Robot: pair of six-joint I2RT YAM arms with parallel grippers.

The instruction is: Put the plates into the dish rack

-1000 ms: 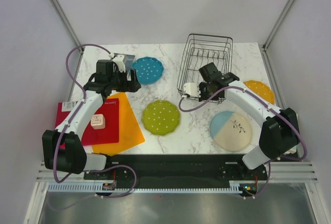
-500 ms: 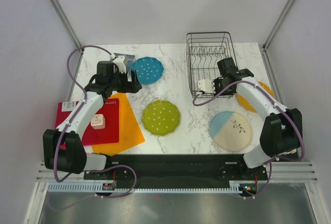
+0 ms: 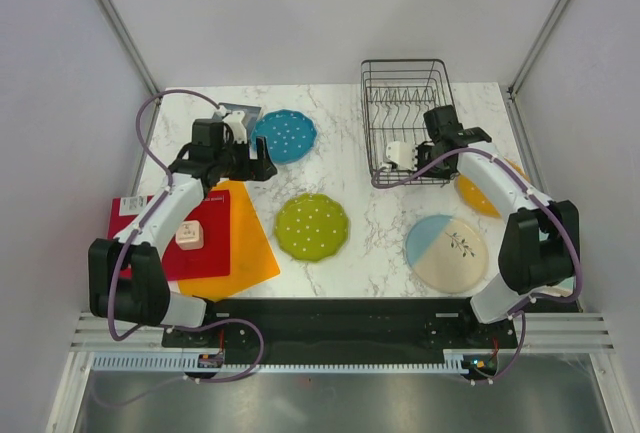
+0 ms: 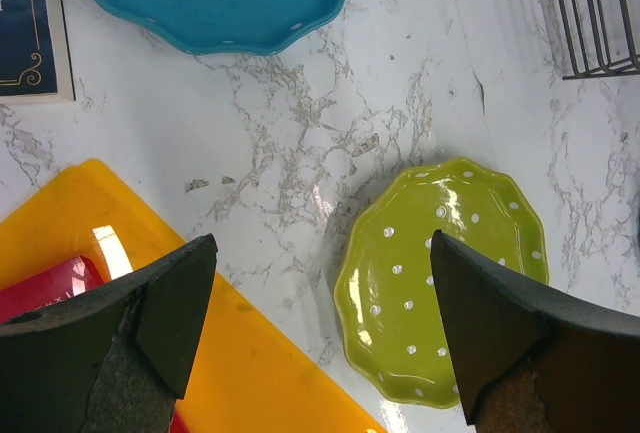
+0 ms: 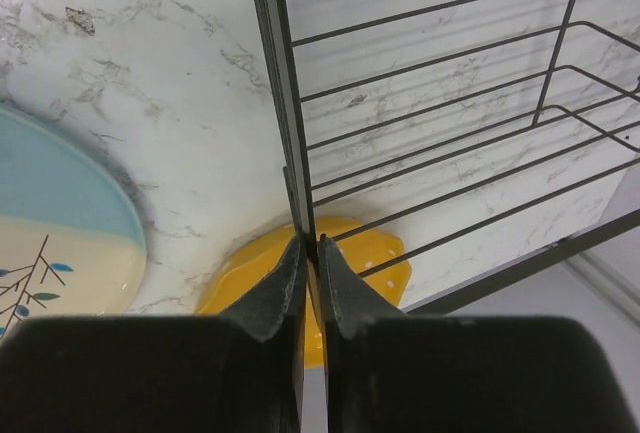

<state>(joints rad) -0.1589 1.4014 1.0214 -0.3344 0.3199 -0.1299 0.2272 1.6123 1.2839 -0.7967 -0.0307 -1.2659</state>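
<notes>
Four plates lie flat on the marble table point(image 3: 340, 103), every one of them outside the dish rack.

At the near left, a red sheet point(image 3: 145, 238) and an orange sheet point(image 3: 245, 248) overlap, and a small white block point(image 3: 190, 235) rests on the red one.

The left gripper point(image 4: 320, 253) hangs above the far corner of the orange sheet and the bare marble beside it. Its fingers point(image 4: 175, 303) are spread wide apart and hold nothing.

A dark card point(image 3: 237, 115) lies at the far left, with the teal plate point(image 3: 287, 136) just to its right. Nearer, about mid-table, sits the lime-green plate point(image 3: 312, 226), apart from both the teal plate and the orange sheet.

Right of centre, at the far side of the table, the dish rack point(image 3: 404, 103) stands upright with its thin dividers in a row across it.

The right gripper point(image 5: 310, 245) is at the rack's near right side. Its fingertips are clenched on one thin black wire of the rack's edge.

The cream plate point(image 3: 446, 252), with its blue segment and leaf sprig, lies near and to the right, well clear of the rack. The orange plate point(image 3: 478, 196) is just right of the rack's near corner and partly covered by the right arm. From the right wrist it shows directly below the pinched wire.
</notes>
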